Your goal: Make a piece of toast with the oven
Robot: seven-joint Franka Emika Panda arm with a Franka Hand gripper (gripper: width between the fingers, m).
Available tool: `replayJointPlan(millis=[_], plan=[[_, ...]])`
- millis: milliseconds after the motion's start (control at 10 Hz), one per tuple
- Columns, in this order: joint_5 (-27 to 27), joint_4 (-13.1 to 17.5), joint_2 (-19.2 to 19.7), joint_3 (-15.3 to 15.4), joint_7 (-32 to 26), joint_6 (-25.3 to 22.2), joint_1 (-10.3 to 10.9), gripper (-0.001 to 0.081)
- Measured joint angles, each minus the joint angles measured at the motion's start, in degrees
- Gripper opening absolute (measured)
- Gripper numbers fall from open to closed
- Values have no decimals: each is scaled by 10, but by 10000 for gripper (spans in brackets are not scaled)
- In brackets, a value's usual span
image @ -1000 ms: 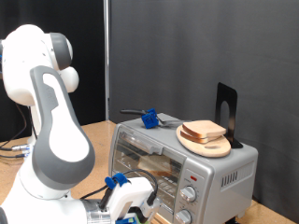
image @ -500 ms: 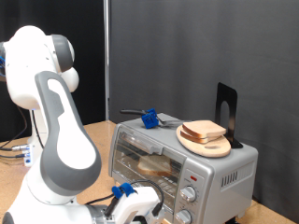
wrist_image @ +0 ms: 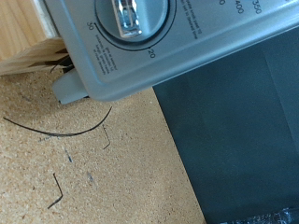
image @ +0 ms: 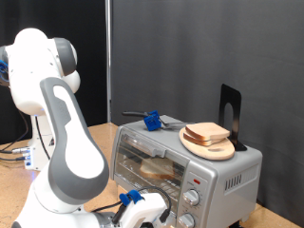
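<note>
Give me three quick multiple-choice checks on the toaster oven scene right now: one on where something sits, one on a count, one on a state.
1. Where is the wooden plate with a slice of bread?
A. On top of the oven
B. On the floor
C. Inside the oven

2. How many round knobs show on the oven's front panel in the exterior view?
A. One
B. Two
C. Four

3. What is the state of the oven door?
A. Wide open, hanging down
B. Removed
C. Closed, with a slice visible behind the glass

Answers:
1. A, the plate rests on the oven's top at the exterior view's right.
2. B, the upper knob and the lower knob are stacked on the panel.
3. C, the glass door stands upright with the inner slice showing through it.
</note>
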Motion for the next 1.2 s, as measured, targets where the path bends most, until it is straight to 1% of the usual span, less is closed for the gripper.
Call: replayJointPlan(millis=[600,900,1200], plan=[[1,-14,2,5,-18,19,27,682],[8,-31,2,15,-25,26,33,682],[19,-51,2,27,-51,45,35,682]])
